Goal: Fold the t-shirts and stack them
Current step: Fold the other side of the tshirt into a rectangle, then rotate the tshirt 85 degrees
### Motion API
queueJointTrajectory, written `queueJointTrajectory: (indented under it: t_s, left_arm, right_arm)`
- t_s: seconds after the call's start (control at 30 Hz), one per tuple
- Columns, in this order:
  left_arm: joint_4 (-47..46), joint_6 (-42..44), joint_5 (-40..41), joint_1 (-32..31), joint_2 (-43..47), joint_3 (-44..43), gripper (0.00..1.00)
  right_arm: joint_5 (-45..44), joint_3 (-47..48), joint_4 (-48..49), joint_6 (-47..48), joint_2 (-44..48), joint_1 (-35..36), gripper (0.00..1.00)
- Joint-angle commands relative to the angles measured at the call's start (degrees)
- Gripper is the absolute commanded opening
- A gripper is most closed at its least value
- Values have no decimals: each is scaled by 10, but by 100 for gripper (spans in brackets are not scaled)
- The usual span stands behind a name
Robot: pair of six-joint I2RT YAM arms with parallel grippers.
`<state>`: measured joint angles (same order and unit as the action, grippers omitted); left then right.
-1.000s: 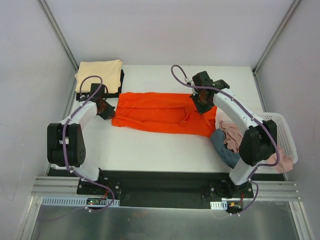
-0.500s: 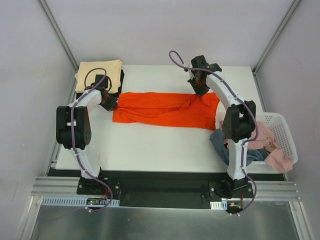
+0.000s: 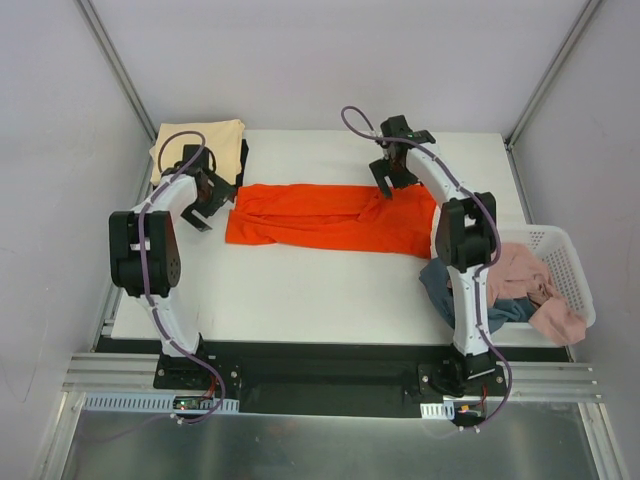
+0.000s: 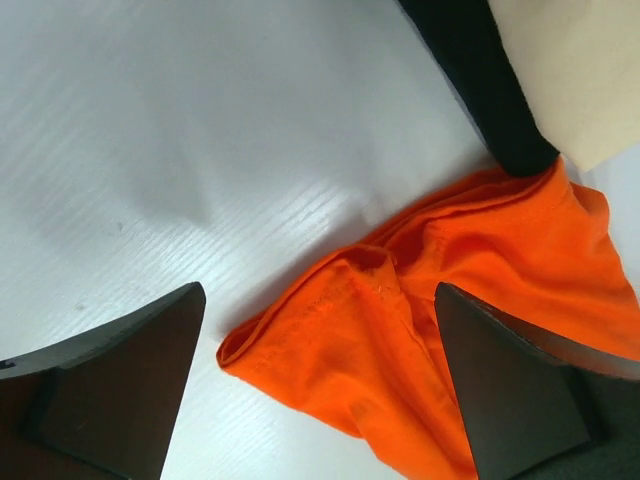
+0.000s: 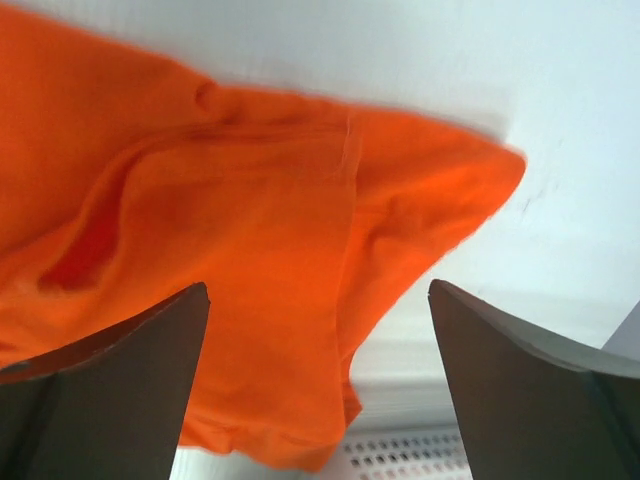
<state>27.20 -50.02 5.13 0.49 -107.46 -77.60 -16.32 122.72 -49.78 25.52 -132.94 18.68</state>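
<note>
The bright orange-red t-shirt (image 3: 330, 215) lies folded into a long band across the middle of the table. My left gripper (image 3: 205, 195) hovers open over its left end, whose rumpled corner (image 4: 400, 330) lies between the fingers. My right gripper (image 3: 393, 175) is open above the band's far right corner (image 5: 230, 200), holding nothing. A folded pale cream t-shirt (image 3: 200, 140) rests on a black one (image 3: 243, 158) at the back left; both show in the left wrist view, black (image 4: 480, 90) and cream (image 4: 570, 70).
A white lattice basket (image 3: 570, 260) stands at the table's right edge, its rim (image 5: 410, 455) just below the orange cloth in the right wrist view. A pink shirt (image 3: 520, 275) and a dusty blue one (image 3: 445, 290) spill out of it toward the right arm.
Both grippers carried the orange shirt's edge toward the back of the table, then opened and let it go. The shirt now lies as a narrower, straighter band.
</note>
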Motion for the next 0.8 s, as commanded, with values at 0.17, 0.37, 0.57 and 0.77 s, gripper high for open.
queueJointTrajectory:
  t_s: [0.17, 0.37, 0.57, 0.77]
  left_arm:
    - [22, 36, -94, -3, 67, 15, 99]
    - [8, 43, -178, -49, 15, 0, 99]
    - [6, 40, -159, -54, -35, -16, 99]
    - [6, 51, -146, -19, -51, 26, 99]
  right_arm:
    - [100, -218, 25, -162, 204, 1, 97]
    - [260, -337, 110, -254, 270, 0, 97]
    - [307, -343, 133, -316, 227, -1, 96]
    - [304, -319, 130, -340, 167, -29, 97]
